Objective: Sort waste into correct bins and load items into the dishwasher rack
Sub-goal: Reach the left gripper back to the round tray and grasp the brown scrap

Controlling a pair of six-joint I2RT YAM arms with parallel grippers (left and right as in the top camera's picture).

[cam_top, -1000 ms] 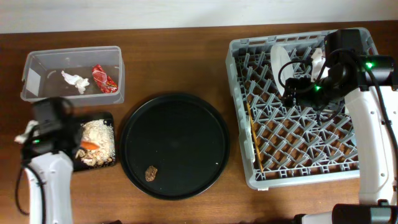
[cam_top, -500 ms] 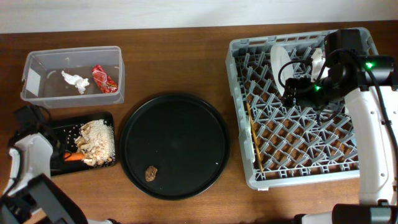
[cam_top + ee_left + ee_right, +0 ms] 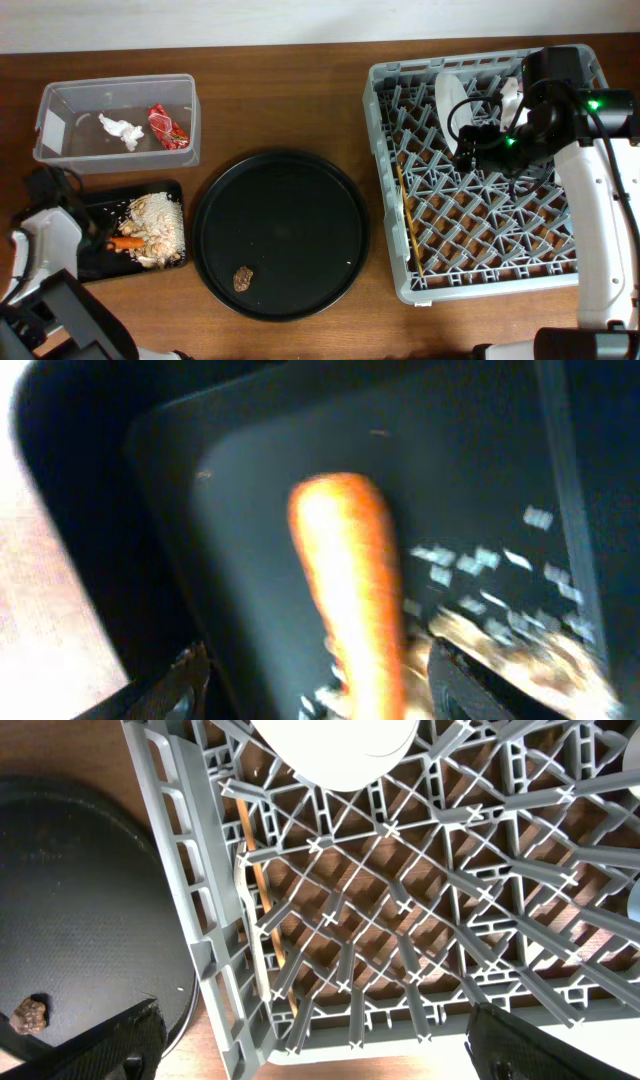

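The orange carrot (image 3: pixel 125 242) lies in the shallow black tray (image 3: pixel 95 262) beside the beige food scraps (image 3: pixel 160 222). My left gripper (image 3: pixel 80 225) hangs open at the tray's left end. In the left wrist view the blurred carrot (image 3: pixel 350 590) lies on the tray between the spread fingers (image 3: pixel 320 695). The clear tub (image 3: pixel 60 95) holds the white tissue (image 3: pixel 120 130) and red wrapper (image 3: pixel 168 125). The brown lump (image 3: pixel 242 278) sits on the round black tray (image 3: pixel 280 180). My right gripper (image 3: pixel 468 145) is open and empty over the grey rack (image 3: pixel 390 250).
In the rack the whitish plate (image 3: pixel 450 100) stands upright and the chopstick (image 3: pixel 408 220) lies along the left side. The right wrist view shows the plate (image 3: pixel 335 750), chopstick (image 3: pixel 255 890), white fork (image 3: pixel 245 920), brown lump (image 3: pixel 30 1012) and open fingers (image 3: pixel 330 1055).
My left arm has moved down at the left end of the black tray. The carrot it carried now lies in the tray. The right arm has not moved.
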